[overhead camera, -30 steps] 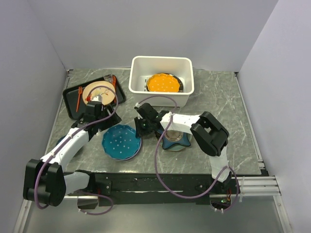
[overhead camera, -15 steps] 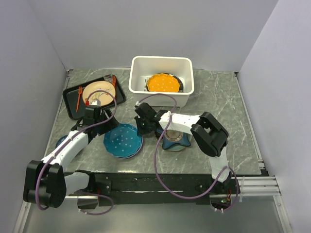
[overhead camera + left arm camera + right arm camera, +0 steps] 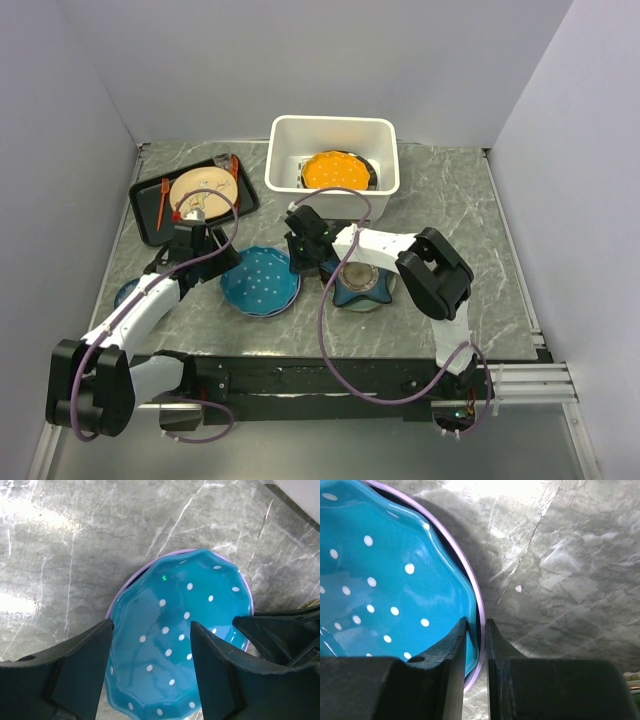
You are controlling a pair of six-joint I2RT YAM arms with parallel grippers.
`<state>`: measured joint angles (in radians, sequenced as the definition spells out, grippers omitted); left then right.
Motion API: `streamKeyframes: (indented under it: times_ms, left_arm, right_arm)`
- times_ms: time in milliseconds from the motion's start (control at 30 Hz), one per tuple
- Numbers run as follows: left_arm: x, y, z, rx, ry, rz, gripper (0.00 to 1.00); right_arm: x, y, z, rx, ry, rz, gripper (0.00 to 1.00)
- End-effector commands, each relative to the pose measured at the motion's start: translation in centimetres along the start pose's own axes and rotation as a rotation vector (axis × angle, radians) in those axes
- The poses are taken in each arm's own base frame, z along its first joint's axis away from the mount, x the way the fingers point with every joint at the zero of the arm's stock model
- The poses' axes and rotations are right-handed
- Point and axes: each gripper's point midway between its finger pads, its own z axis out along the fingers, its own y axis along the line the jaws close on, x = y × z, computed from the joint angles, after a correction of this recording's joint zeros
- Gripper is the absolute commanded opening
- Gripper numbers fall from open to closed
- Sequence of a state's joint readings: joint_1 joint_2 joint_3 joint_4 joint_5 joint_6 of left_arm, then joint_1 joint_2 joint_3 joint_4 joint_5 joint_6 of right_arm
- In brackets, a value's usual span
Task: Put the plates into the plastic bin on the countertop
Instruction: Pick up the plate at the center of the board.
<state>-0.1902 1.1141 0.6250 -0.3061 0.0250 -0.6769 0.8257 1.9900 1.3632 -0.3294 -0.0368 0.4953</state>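
A: Plates, where are they?
B: The dotted plate (image 3: 260, 283) lies on the countertop (image 3: 450, 210) between the arms, near the bin (image 3: 335, 120). An orange plate (image 3: 335, 170) is in the bin.
A: And the right gripper (image 3: 476, 622)?
B: Its jaws pinch the dotted plate's right rim.
A: The left gripper (image 3: 150, 630)?
B: Its jaws are wide apart over the dotted plate; I can't tell if they touch it.

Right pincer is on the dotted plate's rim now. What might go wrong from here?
The right pincer pinches only the thin rim of the glossy blue white-dotted plate, apparently with the lilac-rimmed plate beneath; either may slip or drop during the lift. The left pincer hangs open over the same plate, close to the right one, so the arms may collide.
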Motion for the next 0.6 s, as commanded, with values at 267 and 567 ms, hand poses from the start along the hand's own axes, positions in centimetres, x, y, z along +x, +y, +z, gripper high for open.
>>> streamKeyframes:
  times_ms: [267, 567]
  left_arm:
    - [0.3, 2.1, 0.0, -0.091, -0.017, -0.021, 0.64]
    - [2.6, 2.3, 2.1, -0.074, 0.087, 0.000, 0.46]
  right_arm:
    - [-0.9, -5.0, -0.9, 0.180, -0.041, -0.014, 0.05]
    - [-0.9, -4.9, -0.9, 0.174, -0.038, -0.020, 0.05]
